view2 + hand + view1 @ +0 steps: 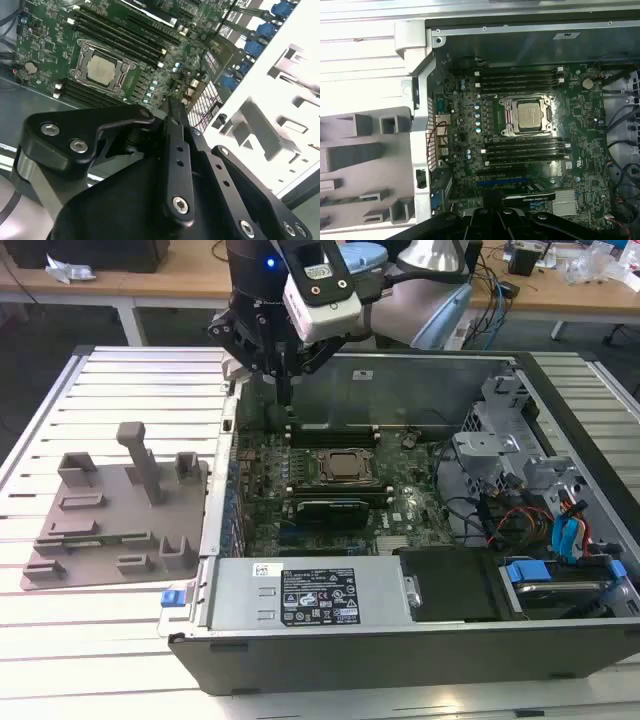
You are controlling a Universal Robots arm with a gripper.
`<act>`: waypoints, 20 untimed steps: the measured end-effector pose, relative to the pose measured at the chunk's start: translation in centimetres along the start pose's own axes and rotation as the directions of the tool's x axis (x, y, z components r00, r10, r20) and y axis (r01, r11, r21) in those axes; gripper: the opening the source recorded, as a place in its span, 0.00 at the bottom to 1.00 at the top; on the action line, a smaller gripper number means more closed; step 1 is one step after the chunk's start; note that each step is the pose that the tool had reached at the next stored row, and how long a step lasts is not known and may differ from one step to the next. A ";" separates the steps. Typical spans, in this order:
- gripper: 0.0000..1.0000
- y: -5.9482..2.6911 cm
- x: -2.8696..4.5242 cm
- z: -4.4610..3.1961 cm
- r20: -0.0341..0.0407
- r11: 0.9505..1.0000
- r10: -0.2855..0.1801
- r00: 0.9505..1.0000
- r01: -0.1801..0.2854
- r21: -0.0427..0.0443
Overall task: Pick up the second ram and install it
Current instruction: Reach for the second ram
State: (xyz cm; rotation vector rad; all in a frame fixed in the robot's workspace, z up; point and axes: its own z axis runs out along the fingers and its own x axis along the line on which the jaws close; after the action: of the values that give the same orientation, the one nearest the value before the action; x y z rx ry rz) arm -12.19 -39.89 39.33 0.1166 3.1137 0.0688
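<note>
Gripper [284, 393] hovers over far-left corner of computer case [400, 665], fingers [172, 130] drawn together, nothing seen between them. Second ram [350, 200] apparently thin dark strip lying in grey fixture plate [40, 565], left of case; not certain. Pick judged not yet made; grasp calls for opened jaws lined up along stick.

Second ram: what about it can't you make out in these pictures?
Whether the gripper carries the second ram: it shows dark against the case in the exterior view, and its own body blocks it in the second wrist view.
Which memory slots hold sticks: too small and dark in the first wrist view.
The grey fixture plate: cut off by the picture's edge there.
</note>
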 end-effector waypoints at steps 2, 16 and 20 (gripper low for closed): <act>0.10 -0.15 2.02 -0.05 0.000 1.000 0.000 1.000 0.000 0.000; 0.10 -0.89 11.98 -0.25 0.000 1.000 0.000 1.000 0.000 0.000; 0.10 -1.11 14.78 -0.29 0.000 1.000 0.000 1.000 0.000 0.000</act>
State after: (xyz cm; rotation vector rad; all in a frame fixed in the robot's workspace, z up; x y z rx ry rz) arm -27.01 -39.89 39.23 0.1164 3.1136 0.0689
